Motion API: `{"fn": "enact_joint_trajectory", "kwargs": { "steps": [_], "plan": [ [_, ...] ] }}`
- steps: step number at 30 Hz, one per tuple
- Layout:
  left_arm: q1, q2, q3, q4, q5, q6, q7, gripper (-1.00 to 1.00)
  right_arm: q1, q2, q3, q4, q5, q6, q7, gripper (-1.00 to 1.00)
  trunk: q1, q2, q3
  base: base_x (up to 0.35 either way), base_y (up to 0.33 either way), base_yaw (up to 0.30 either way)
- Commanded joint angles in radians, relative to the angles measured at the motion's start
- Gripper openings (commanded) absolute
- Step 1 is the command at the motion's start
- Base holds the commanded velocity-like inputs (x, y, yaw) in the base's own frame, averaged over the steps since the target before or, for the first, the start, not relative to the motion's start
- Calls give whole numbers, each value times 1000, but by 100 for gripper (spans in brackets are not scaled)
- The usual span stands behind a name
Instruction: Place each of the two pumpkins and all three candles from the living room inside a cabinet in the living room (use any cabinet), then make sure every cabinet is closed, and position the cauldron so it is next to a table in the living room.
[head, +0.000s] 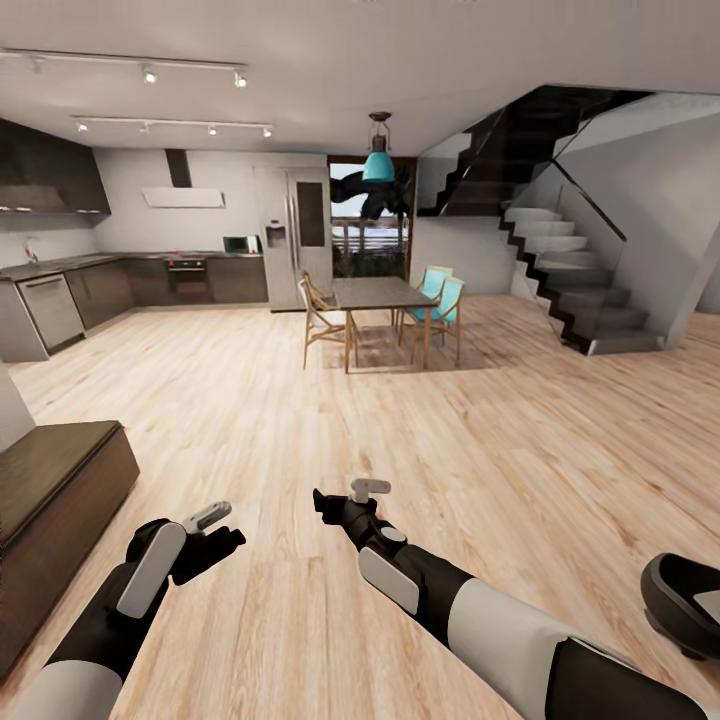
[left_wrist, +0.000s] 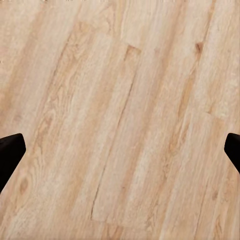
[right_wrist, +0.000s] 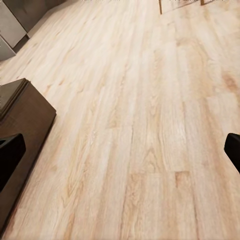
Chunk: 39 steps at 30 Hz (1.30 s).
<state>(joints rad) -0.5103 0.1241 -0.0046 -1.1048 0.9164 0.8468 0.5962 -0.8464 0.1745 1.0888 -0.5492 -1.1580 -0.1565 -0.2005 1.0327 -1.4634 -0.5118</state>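
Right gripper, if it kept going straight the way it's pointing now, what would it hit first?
Most likely the bare wooden floor. The right gripper has its fingers spread with nothing between them, and the dark brown cabinet sits off to one side of that line, though depth is hard to judge.

we are seeing bright, even light from ceiling spotlights (head: 148, 74); soft shadows under the dining table (head: 384, 293); wide-angle stretching at edges.

Both end effectors (head: 228, 540) (head: 322, 503) open, empty.
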Motion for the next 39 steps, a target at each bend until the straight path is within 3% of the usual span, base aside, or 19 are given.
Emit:
{"fn": "enact_joint_trajectory", "kwargs": {
  "steps": [1,12,29,39],
  "plan": [
    [-1,1,-1,-1,10,2,10,100,-2,0,8,0,-10,-8,-5,100,0,-1,0,0,0,62],
    [-1,3,-14,-19,6,16,10,100,-2,0,8,0,-9,-6,1,100,0,-1,17,51,0,62],
    [-1,3,-15,-21,2,23,10,100,-2,0,5,1,-19,-45,5,100,0,-1,44,320,0,62],
    [-1,2,-15,-21,4,23,10,100,-2,0,4,3,-21,-79,-6,100,0,-1,47,330,0,11]
  ]
}}
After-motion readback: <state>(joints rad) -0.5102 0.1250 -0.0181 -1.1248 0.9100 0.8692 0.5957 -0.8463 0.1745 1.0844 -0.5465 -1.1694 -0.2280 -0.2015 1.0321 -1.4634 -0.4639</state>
